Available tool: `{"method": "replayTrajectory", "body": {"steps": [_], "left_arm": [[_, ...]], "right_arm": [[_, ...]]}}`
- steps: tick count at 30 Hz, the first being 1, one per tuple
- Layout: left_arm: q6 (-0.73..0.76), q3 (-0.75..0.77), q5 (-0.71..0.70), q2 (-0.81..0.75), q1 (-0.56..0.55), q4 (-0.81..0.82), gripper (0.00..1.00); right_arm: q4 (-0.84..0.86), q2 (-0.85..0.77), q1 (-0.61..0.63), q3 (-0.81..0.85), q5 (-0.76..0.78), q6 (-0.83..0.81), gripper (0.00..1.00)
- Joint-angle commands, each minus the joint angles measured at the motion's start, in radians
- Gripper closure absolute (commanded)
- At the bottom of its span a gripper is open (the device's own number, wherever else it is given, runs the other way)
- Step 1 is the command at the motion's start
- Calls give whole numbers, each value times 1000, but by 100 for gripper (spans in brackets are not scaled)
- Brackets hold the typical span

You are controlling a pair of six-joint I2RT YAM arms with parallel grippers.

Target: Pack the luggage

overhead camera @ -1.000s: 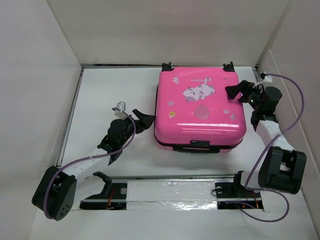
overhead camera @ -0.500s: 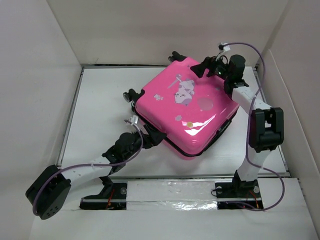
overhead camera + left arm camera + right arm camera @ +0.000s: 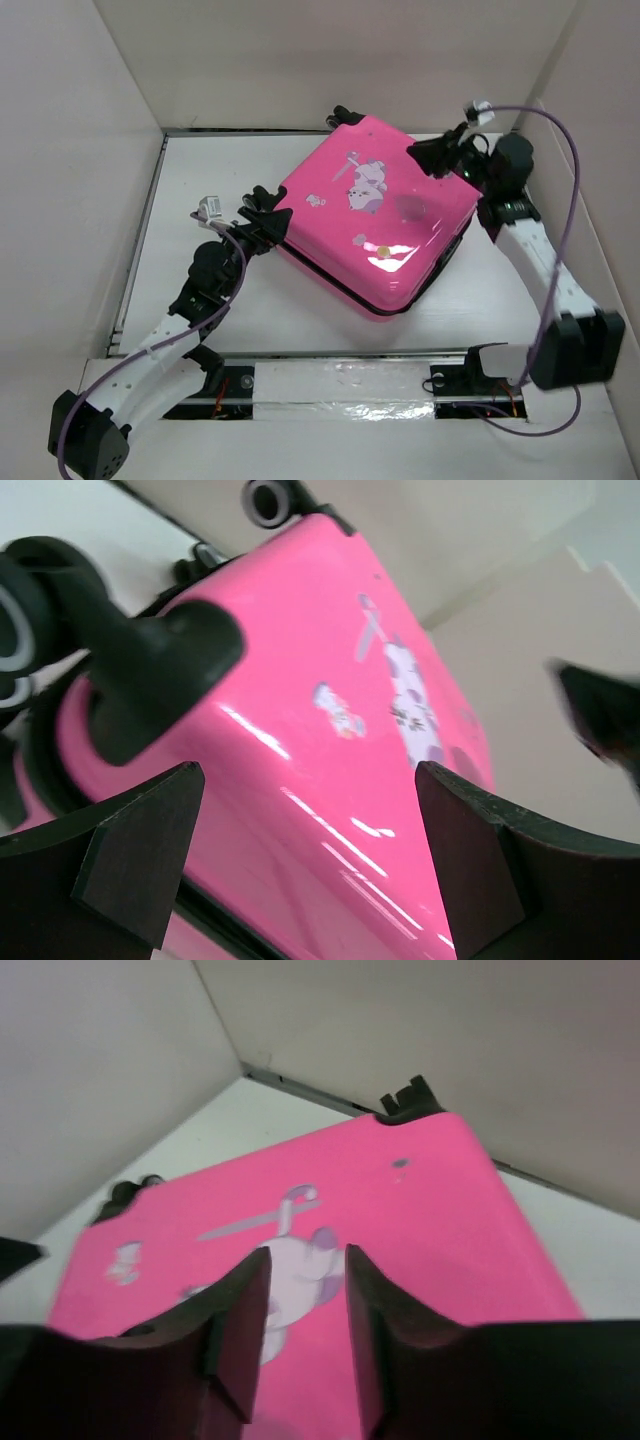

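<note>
The luggage (image 3: 370, 225) is a glossy hot-pink hard-shell suitcase. It lies shut and flat on the white table, turned diagonally with its cartoon print up. My left gripper (image 3: 265, 215) is open at its left corner beside a black wheel (image 3: 150, 670). In the left wrist view the pink shell (image 3: 300, 760) fills the space in front of the wide-apart left gripper (image 3: 308, 810). My right gripper (image 3: 428, 155) hovers over the luggage's far right corner. In the right wrist view the right gripper (image 3: 305, 1260) has only a narrow gap between its jaws, with nothing in it, above the printed lid (image 3: 420, 1220).
White walls (image 3: 90, 200) close in the table on the left, back and right. A metal rail with the arm bases (image 3: 340, 380) runs along the near edge. The right arm's purple cable (image 3: 560, 170) loops above the right side.
The luggage has swung from square to diagonal. My left gripper rose to its left corner and spread a little. My right gripper drew back to the far right corner and its jaws narrowed.
</note>
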Motion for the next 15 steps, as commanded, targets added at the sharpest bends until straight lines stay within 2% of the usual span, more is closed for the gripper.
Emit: {"method": "replayTrajectory", "body": {"steps": [1,2,3,5,7,8,10,12,13,14,15], "left_arm": [[2,6,70,27,55,-32,14],[-7,-5,87,28,79,-28,14],[-8,-6,98,24,80,-41,14],[-1,-6,63,11,104,-76,16],[-7,-14,23,-24,144,-111,17],[-13,-23,26,-38,144,-107,19],[-21,-43,53,-70,144,-72,23],[-12,-68,101,-81,144,-51,43],[-4,-75,182,-87,144,-21,52],[21,-97,219,-88,127,4,69],[41,-104,256,-91,108,30,75]], "right_arm": [[73,-320,92,-208,169,-51,100],[82,-396,124,-353,208,-49,100],[86,-540,161,-428,278,-43,100],[83,-666,274,-556,324,-26,100],[-70,-822,382,-688,403,-3,100],[-72,-870,382,-711,447,4,100],[-279,-970,470,-765,619,75,100],[-437,-1112,528,-787,729,157,100],[-470,-1153,542,-808,806,182,100],[-513,-1183,551,-816,831,201,100],[-521,-1210,551,-825,846,223,100]]}}
